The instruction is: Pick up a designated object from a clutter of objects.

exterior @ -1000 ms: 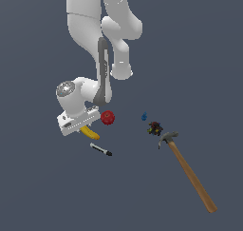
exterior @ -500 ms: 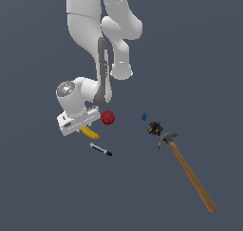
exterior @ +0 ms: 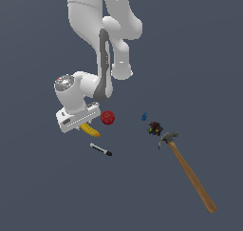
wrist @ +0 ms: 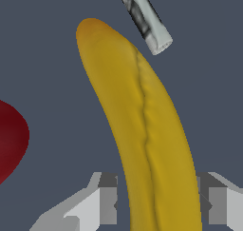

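Observation:
The designated object, a curved yellow banana (exterior: 90, 129) (wrist: 147, 130), lies on the dark floor and is partly covered by my white hand in the exterior view. My gripper (exterior: 84, 126) (wrist: 159, 197) is closed on it and starting to lift it. One finger stands on each side of the banana's body, the pads (wrist: 108, 201) against its skin. The rest of the clutter of objects lies around it: a red apple (exterior: 107, 117) (wrist: 9, 135) just beside the banana and a black-and-white marker (exterior: 101, 149) (wrist: 144, 18) off its free end.
Toward the exterior view's right lie a tiny blue piece (exterior: 144, 116), a small dark lump (exterior: 154, 128) and a long wooden-handled hammer (exterior: 190, 173). The arm's white links rise above the hand.

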You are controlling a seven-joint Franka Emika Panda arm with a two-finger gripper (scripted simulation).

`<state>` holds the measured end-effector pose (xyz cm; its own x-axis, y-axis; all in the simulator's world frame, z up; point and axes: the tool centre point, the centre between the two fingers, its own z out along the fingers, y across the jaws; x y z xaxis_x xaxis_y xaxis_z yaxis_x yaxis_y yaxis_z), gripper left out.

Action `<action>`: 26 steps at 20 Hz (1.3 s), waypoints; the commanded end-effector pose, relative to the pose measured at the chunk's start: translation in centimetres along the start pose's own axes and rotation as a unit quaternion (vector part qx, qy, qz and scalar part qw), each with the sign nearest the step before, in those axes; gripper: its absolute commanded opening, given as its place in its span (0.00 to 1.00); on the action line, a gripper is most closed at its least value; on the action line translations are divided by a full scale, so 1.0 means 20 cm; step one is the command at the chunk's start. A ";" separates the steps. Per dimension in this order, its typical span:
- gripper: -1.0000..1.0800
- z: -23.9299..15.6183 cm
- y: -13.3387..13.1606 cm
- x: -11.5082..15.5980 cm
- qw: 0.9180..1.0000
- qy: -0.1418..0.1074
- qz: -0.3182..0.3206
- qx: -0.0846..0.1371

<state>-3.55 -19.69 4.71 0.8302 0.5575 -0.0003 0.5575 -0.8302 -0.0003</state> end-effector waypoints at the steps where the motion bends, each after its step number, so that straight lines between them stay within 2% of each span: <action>1: 0.00 -0.08 -0.01 0.01 1.000 0.001 0.000 -0.001; 7: 0.00 -0.33 -0.05 0.03 1.000 0.001 0.000 -0.001; 26: 0.00 -1.30 -0.19 0.14 1.000 0.000 0.000 -0.001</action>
<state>-3.35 -15.32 29.42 0.8302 0.5574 -0.0011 0.5574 -0.8302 0.0013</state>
